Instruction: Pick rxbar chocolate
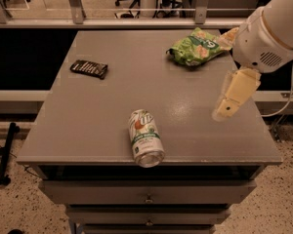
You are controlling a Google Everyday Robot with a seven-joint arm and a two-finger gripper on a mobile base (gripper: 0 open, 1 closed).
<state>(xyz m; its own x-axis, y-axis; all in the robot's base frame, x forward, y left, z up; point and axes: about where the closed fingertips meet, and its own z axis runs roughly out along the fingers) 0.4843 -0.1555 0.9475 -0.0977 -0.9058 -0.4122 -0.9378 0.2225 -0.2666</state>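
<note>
The rxbar chocolate is a small flat dark bar with pale lettering, lying on the grey table top near its far left edge. My gripper hangs from the white arm at the right side of the table, over the surface, far to the right of the bar and holding nothing I can see. A white-green soda can lies on its side near the front edge, between bar and gripper. A green crinkly snack bag lies at the far right.
The table is a grey drawer cabinet with drawers below its front edge. A railing and glass wall run behind it. A black stand leg lies on the speckled floor at the left.
</note>
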